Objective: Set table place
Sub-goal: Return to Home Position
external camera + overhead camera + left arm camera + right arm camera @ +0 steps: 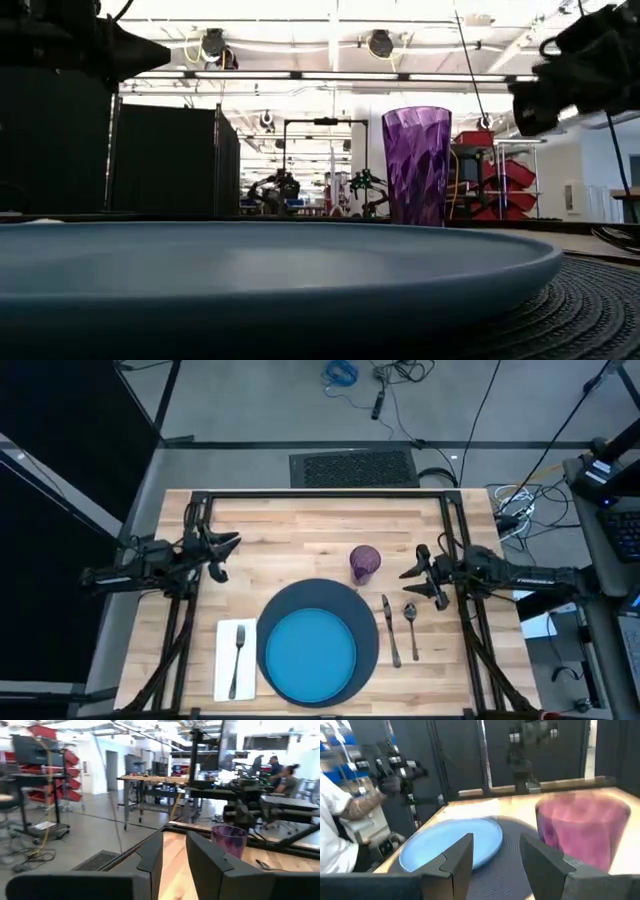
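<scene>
On the light wooden table (300, 525) lies a dark round charger (368, 628) with a bright blue plate (310, 652) on it. To its left a white napkin (226, 660) carries a dark fork (238, 650). To its right lie a knife (390, 630) and a spoon (411, 622). A purple cup (364, 563) stands upright beyond the charger's far right. My left gripper (226, 557) hovers open at the left, far from the cup (230, 840). My right gripper (418, 574) hovers open just right of the cup (582, 830), holding nothing.
Black frame bars run along the table's far edge (320, 495) and down both sides. A person in white (335, 820) shows beyond the table in the right wrist view. Bare wood lies between the left gripper and the cup.
</scene>
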